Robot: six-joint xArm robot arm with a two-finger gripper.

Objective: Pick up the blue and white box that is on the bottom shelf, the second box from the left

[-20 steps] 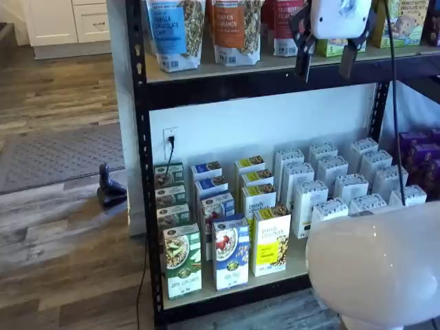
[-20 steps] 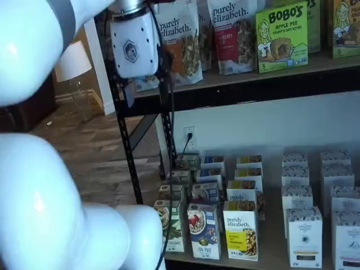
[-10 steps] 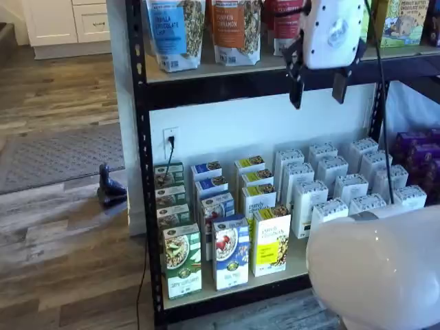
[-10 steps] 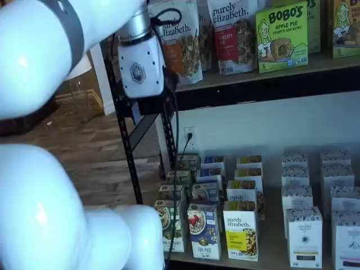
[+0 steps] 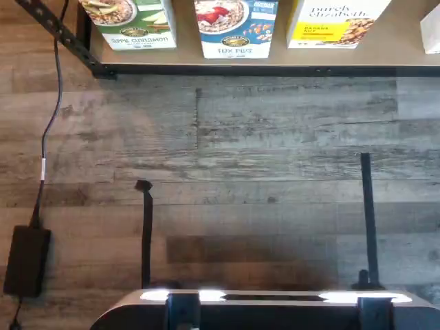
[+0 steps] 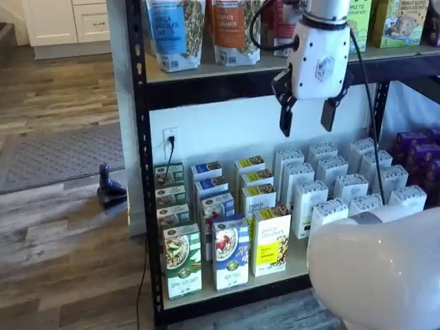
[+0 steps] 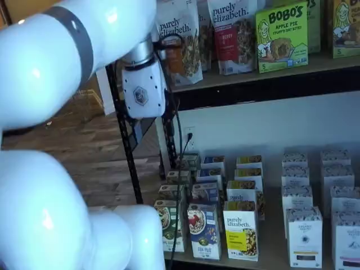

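Observation:
The blue and white box [image 6: 230, 252] stands at the front edge of the bottom shelf [image 6: 292, 269], between a green-and-white carton [image 6: 182, 261] and a yellow carton [image 6: 271, 240]. It also shows in a shelf view [image 7: 203, 230] and in the wrist view [image 5: 236, 26]. My gripper [image 6: 306, 118] hangs in front of the rack just under the upper board, well above the box and to its right. Its two black fingers point down with a plain gap between them and hold nothing. Its white body [image 7: 143, 94] shows in a shelf view, fingers unclear there.
Rows of white cartons [image 6: 330, 182] fill the shelf's right part, with purple boxes [image 6: 421, 155] beyond. Pouches [image 6: 237, 27] stand on the upper board. My white arm link [image 6: 378, 268] bulks at the front right. A power brick [image 5: 26, 260] and cable lie on the wood floor.
My gripper has come down from the upper board's level to just below it and shifted slightly left in a shelf view. The boxes have not moved.

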